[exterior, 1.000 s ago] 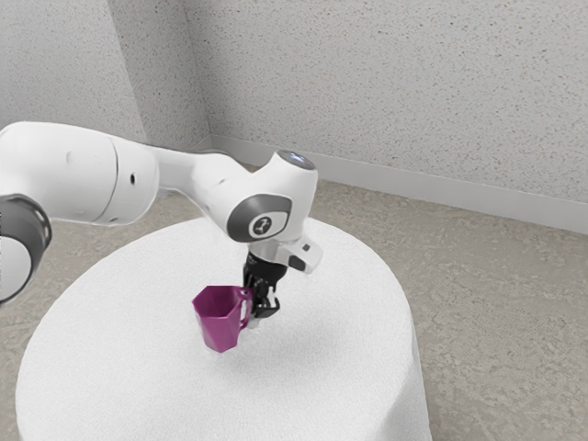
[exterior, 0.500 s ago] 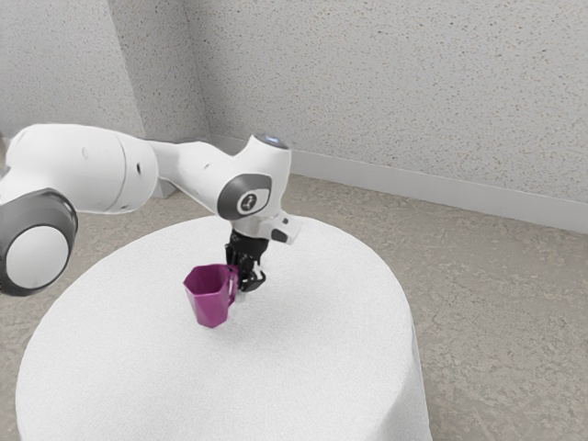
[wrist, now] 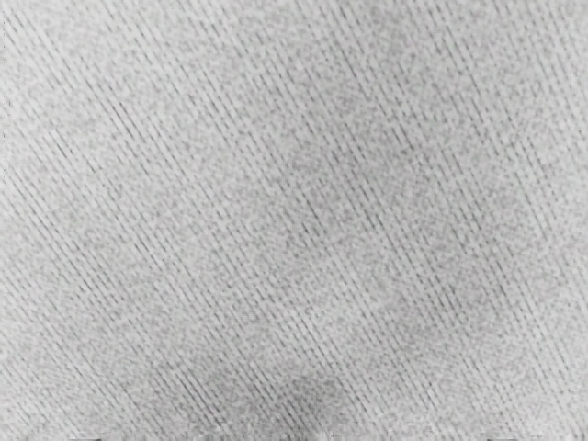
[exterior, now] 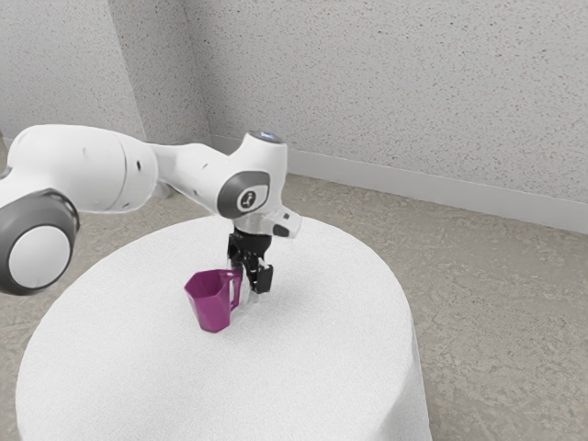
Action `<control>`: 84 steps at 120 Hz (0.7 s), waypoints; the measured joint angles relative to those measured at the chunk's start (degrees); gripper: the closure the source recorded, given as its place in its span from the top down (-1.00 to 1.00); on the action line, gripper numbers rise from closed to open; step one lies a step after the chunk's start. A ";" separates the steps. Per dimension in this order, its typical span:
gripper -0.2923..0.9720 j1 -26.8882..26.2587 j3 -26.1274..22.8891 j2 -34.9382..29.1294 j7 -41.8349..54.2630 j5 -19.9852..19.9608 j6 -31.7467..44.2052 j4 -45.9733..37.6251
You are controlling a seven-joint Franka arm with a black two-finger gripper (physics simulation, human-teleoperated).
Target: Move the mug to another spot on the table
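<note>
Mug (exterior: 211,301), magenta with faceted sides, stands upright on the round white table (exterior: 349,367). It is in the far half of the top, toward the exterior view's left of the middle and well in from every edge. Its open mouth faces up and its base appears to rest on the surface, with a soft shadow (exterior: 253,310) just beside it.

The handle (exterior: 237,288) points toward the exterior view's right, where the gripper (exterior: 256,287) comes straight down onto it. The black fingers (exterior: 266,278) point at the table and stand wide apart, open and not gripping the handle. Their tips reach about halfway down the mug's height and sit clear of the table. They hold nothing.

The arm (exterior: 184,175), white with a grey joint, comes in from the exterior view's left and bends down over the far part of the table, so the hand hangs upright above the handle.

In the wrist view the speckled table (wrist: 294,184) lies close under the hand, with a dim grey patch (wrist: 308,404) beneath the gripper.
</note>
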 joint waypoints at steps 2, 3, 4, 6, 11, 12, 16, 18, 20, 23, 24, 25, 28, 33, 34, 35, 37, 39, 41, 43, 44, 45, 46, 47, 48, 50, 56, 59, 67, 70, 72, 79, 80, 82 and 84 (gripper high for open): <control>0.33 -0.10 0.01 -0.68 0.05 -0.08 0.03 -0.42; 0.34 -0.17 0.01 -1.05 0.07 -0.12 0.04 -0.63; 0.35 -0.26 0.01 -1.48 0.09 -0.16 0.06 -0.89; 0.36 -0.46 0.02 -2.43 0.13 -0.22 0.09 -1.44; 0.39 -1.27 0.14 -5.34 0.21 -0.34 0.19 -3.06; 0.40 -1.49 0.17 -5.96 0.23 -0.35 0.20 -3.40; 0.42 -2.48 0.36 -8.70 0.29 -0.34 0.26 -5.02; 0.43 -2.95 0.48 -9.98 0.32 -0.32 0.29 -5.74; 0.44 -3.41 0.56 -11.17 0.35 -0.28 0.31 -6.34; 0.45 -4.05 0.65 -12.81 0.39 -0.20 0.34 -7.17; 0.45 -4.23 0.67 -13.35 0.40 -0.17 0.35 -7.45; 0.45 -4.39 0.69 -13.82 0.42 -0.15 0.36 -7.69; 0.46 -4.94 0.76 -15.32 0.46 -0.07 0.39 -8.45; 0.48 -5.81 0.95 -17.89 0.54 0.05 0.42 -9.77; 0.48 -6.00 0.98 -18.39 0.55 0.07 0.42 -9.99; 0.48 -6.18 1.01 -18.83 0.57 0.09 0.42 -10.18; 0.49 -6.53 1.07 -19.64 0.60 0.13 0.41 -10.48; 0.49 -6.93 1.19 -20.40 0.63 0.17 0.38 -10.71; 0.49 -7.33 1.29 -21.04 0.65 0.20 0.34 -10.87; 0.50 -7.66 1.37 -21.68 0.68 0.22 0.30 -10.99; 0.50 -7.80 1.40 -21.96 0.69 0.24 0.29 -11.04; 0.50 -7.92 1.43 -22.22 0.70 0.25 0.27 -11.08; 0.50 -8.03 1.45 -22.51 0.72 0.26 0.25 -11.11; 0.50 -8.12 1.47 -22.76 0.73 0.27 0.23 -11.13; 0.50 -8.20 1.49 -23.00 0.74 0.28 0.21 -11.14; 0.51 -8.32 1.51 -23.40 0.76 0.29 0.18 -11.13; 0.51 -8.42 1.53 -24.17 0.82 0.32 0.10 -10.97; 0.52 -8.35 1.47 -24.28 0.85 0.32 0.06 -10.50; 0.52 -8.10 1.24 -24.49 0.96 0.28 -0.02 -8.68; 0.52 -8.13 1.14 -24.56 1.03 0.15 -0.15 -7.64; 0.52 -8.19 1.10 -24.60 1.09 0.08 -0.25 -7.11; 0.53 -8.43 1.00 -24.65 1.36 -0.10 -0.52 -5.99; 0.53 -8.44 0.98 -24.64 1.40 -0.12 -0.55 -5.87; 0.53 -8.45 0.96 -24.63 1.47 -0.16 -0.62 -5.66; 0.53 -8.46 0.94 -24.63 1.54 -0.20 -0.67 -5.44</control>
